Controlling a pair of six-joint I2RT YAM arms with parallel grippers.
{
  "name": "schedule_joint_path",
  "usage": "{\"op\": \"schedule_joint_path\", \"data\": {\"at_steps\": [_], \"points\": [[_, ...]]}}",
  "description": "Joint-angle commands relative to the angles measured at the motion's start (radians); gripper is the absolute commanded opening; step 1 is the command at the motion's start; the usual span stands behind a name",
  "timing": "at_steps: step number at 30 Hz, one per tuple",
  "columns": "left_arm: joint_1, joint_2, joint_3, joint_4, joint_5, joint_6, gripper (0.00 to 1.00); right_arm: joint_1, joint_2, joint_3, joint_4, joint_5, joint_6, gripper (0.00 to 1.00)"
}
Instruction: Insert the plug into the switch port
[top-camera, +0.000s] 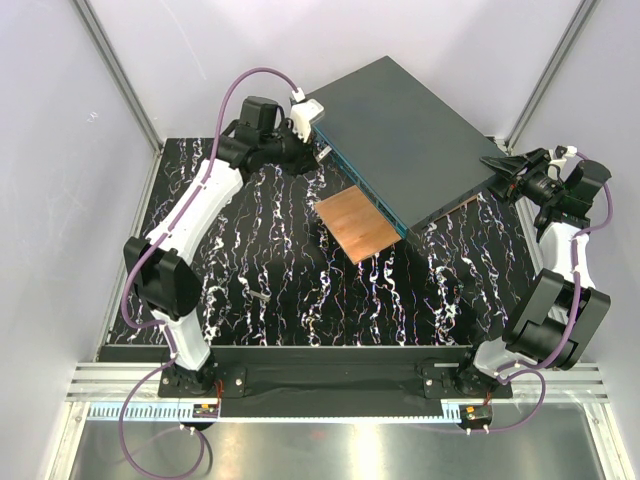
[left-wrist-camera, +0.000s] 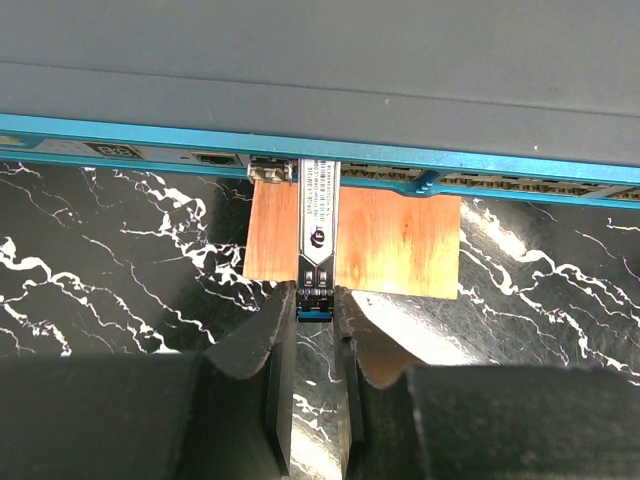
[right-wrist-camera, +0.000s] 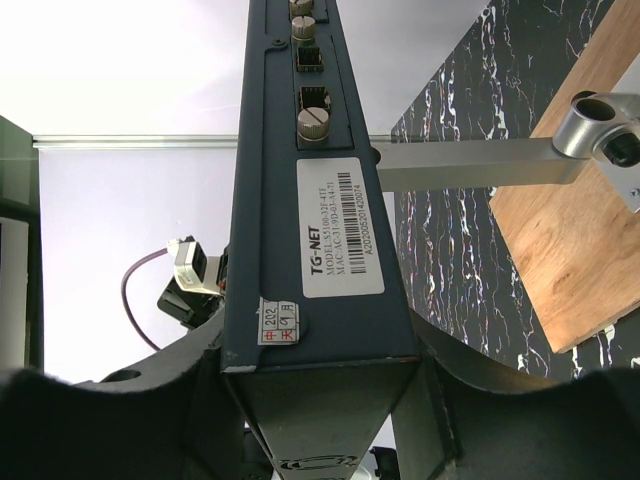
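Observation:
The switch (top-camera: 410, 130) is a large flat dark-grey box tilted above the mat, its teal-blue face (top-camera: 360, 185) lined with ports. In the left wrist view, a slim silver plug (left-wrist-camera: 318, 225) points at that teal face (left-wrist-camera: 150, 140). Its front end meets a switch port (left-wrist-camera: 320, 168) beside a metal-framed one (left-wrist-camera: 270, 172); how deep it sits I cannot tell. My left gripper (left-wrist-camera: 315, 305) (top-camera: 315, 140) is shut on the plug's rear end. My right gripper (right-wrist-camera: 320, 400) (top-camera: 497, 170) is shut on the switch's labelled back end (right-wrist-camera: 300, 150), one finger on each flat side.
A copper-brown square plate (top-camera: 358, 222) (left-wrist-camera: 400, 240) lies on the black marbled mat (top-camera: 280, 290) below the teal face. A grey metal bracket (right-wrist-camera: 470, 165) juts from the switch's side. A small silver piece (top-camera: 260, 296) lies on the mat. White walls and frame posts surround the table.

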Motion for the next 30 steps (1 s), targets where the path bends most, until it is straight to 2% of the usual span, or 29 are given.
{"op": "schedule_joint_path", "data": {"at_steps": [1,7,30], "points": [[-0.01,-0.003,0.099,0.076,-0.012,0.013,0.0,0.026,0.018,0.022,-0.026,0.026,-0.062,0.0],[-0.013,0.019,0.165,0.06,0.004,-0.011,0.0,0.026,0.017,0.025,-0.047,0.029,-0.084,0.0],[-0.033,0.02,0.198,0.083,0.013,-0.031,0.0,0.026,0.015,0.035,-0.078,0.028,-0.107,0.0]]}}
